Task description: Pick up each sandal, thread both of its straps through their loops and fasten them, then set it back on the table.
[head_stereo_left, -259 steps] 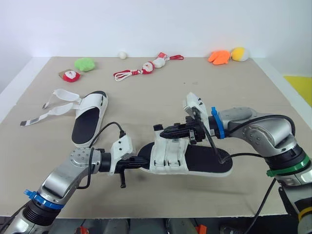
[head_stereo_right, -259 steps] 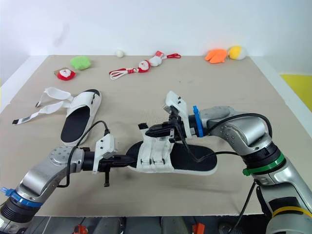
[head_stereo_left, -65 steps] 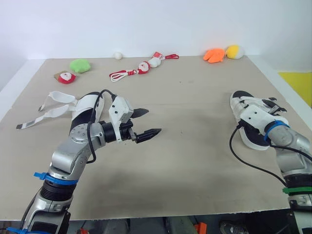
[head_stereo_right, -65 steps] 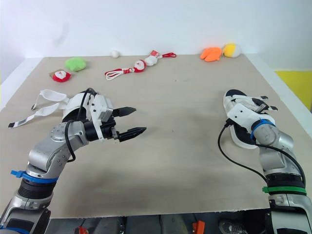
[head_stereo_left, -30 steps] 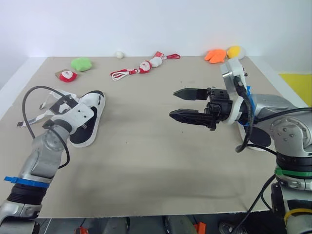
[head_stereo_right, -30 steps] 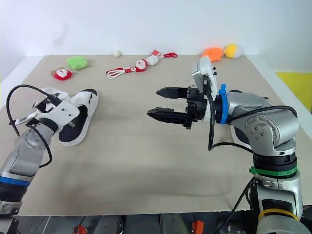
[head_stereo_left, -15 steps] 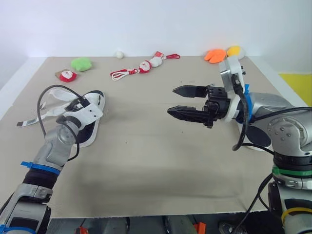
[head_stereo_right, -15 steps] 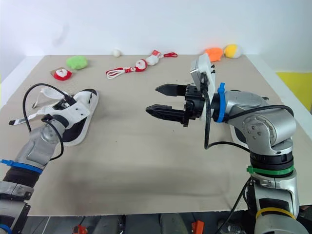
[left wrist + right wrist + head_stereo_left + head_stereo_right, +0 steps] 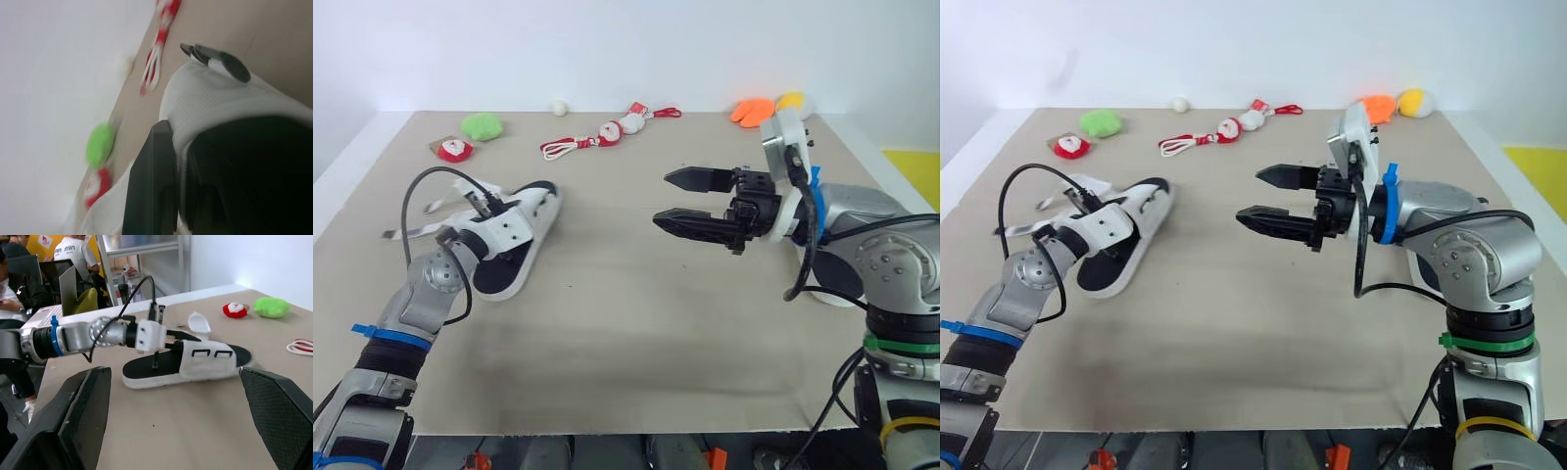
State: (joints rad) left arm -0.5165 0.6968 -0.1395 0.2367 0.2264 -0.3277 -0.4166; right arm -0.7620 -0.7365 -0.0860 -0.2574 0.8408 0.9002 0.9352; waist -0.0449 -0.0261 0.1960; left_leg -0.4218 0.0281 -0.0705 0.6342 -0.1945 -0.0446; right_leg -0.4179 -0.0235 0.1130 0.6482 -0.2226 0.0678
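The unfastened sandal [image 9: 524, 221], white with a black footbed, sits at about 9 o'clock on the table [image 9: 636, 323], its toe toward 1 o'clock. The left gripper [image 9: 165, 346] is clamped on its white upper from the 8 o'clock side. Whether the sole is clear of the board cannot be told. A loose strap [image 9: 458, 185] trails off at 10 o'clock.

The right gripper [image 9: 663, 197] hovers well apart at the sandal's 3 o'clock, fingers spread wide and aimed at it. A second sandal [image 9: 830, 284] lies at the 3 o'clock edge, mostly behind the right arm.

Along the far edge, from 11 to 1 o'clock, are a green plush [image 9: 481, 125], Santa toys [image 9: 607, 133] and an orange plush [image 9: 751, 111], against a white wall.

The right wrist view shows the upper's two loops [image 9: 198, 352], plus a shelf [image 9: 146, 254] and seated people [image 9: 73, 257] beyond the table. The left wrist view shows one black finger [image 9: 151, 186] pressed against the white upper.
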